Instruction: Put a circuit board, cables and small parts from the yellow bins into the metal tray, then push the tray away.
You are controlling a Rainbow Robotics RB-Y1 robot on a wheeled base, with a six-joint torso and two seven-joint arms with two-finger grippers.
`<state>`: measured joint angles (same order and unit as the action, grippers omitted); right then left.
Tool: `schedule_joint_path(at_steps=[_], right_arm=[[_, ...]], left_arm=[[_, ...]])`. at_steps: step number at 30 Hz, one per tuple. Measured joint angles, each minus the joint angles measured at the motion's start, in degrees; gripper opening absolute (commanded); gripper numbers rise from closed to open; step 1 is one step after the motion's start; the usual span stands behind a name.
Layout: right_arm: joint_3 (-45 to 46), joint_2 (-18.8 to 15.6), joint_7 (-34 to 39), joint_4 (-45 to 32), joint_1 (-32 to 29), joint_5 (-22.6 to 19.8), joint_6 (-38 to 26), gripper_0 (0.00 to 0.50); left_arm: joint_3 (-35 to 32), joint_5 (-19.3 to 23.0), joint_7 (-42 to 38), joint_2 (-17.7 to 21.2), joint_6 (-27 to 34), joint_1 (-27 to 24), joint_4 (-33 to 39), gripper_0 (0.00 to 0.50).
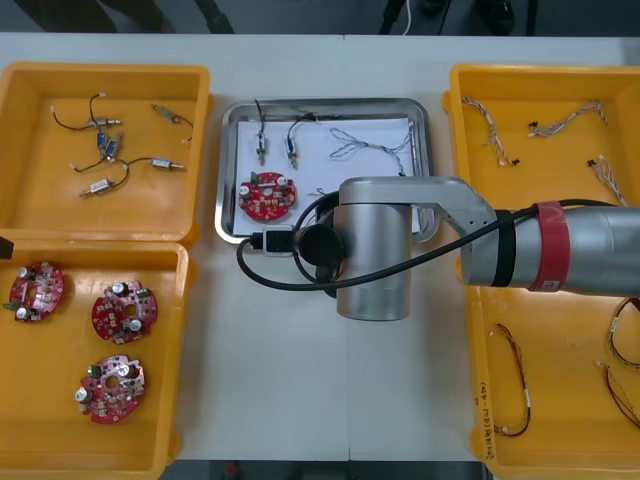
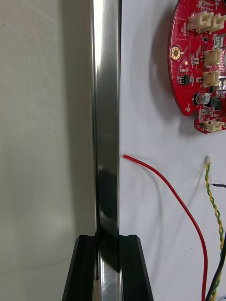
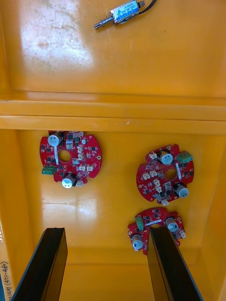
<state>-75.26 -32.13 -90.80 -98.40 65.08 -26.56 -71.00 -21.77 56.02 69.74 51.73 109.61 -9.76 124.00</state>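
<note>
Two pincers: right pincer (image 2: 107,239) tight on metal tray (image 2: 106,117) rim, left pincer (image 3: 107,231) spread above circuit boards (image 3: 70,157).

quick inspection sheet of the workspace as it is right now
surface: light table, bins at both sides, tray in the middle.
job's things: metal tray holds one circuit board, two small metal parts, a blue and white cable and a red wire; yellow bins hold spare boards, parts and cables.
clutter: nothing seen.
grippers: right gripper shut on the tray's rim; left gripper open above the board bin.
cables: the right arm's black cable loops over the table beside the tray.
surroundings: dark shapes beyond the table's far edge, too little to tell.
</note>
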Motion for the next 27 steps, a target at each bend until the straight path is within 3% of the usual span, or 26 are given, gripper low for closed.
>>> schedule_joint_path(at_steps=[27], right_arm=[[-0.37, 0.00, -0.44, 8.18, 4.24, -0.40, 5.72, 0.000]], left_arm=[[0.00, 0.00, 0.00, 0.00, 0.00, 0.00, 0.00, 0.500]])
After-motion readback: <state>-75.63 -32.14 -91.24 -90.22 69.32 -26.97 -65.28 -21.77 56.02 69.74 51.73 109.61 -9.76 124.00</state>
